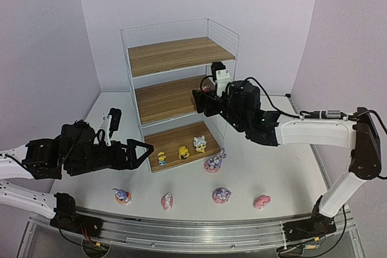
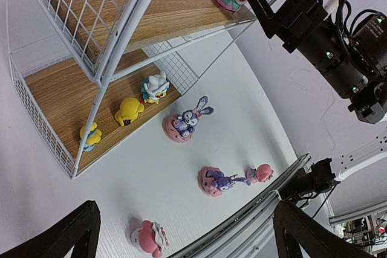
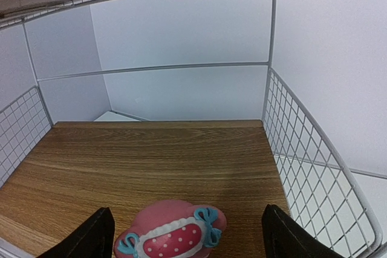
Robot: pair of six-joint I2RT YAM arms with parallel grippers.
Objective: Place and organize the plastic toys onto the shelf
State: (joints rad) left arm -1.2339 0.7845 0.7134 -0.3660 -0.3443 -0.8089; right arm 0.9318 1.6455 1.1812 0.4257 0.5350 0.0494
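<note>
Right claw (image 1: 204, 102) is at the front right of the shelf (image 1: 175, 55), level with the middle board (image 3: 151, 155). Its jaws are spread and released. The pink hatted figure (image 3: 172, 234) stands between the fingers (image 3: 91, 240), at the board's front edge toward 3 o'clock. There is a clear gap on one side; the other finger is just beside it, and I cannot tell whether it touches.

Left claw (image 1: 144, 152) hangs wide open and grasps nothing, at 9 o'clock of the bottom board (image 1: 175, 134).

Risks, as judged:
- If the right claw backs out off-line, the close finger could catch the hat. The figure could then tip off the front edge.
- The wire side panel (image 3: 302, 167) is close at 3 o'clock. A snagged finger would shake the whole rack.
- The left claw is near the front post. A bump there could topple the small figures, which stand close to their board's front edge.
- Both arms reaching for the toys at 6 o'clock could cross.

Count:
- Small yellow/white figures (image 1: 184, 152): three, in a row on the bottom board.
- Pink hatted: three. One is on the middle board and two are on the table (image 1: 284, 149), the near pink one (image 1: 167, 200) at 6 o'clock and the far pink one (image 1: 262, 201) at 5 o'clock.
- Purple bunnies: three, all on the table. The corner bunny (image 1: 214, 162) is just off the bottom board's front right corner. The middle bunny (image 1: 221, 195) is at 6 o'clock and the left bunny (image 1: 122, 196) at 7 o'clock.
- Nine in all: four shelved, five to go.
</note>
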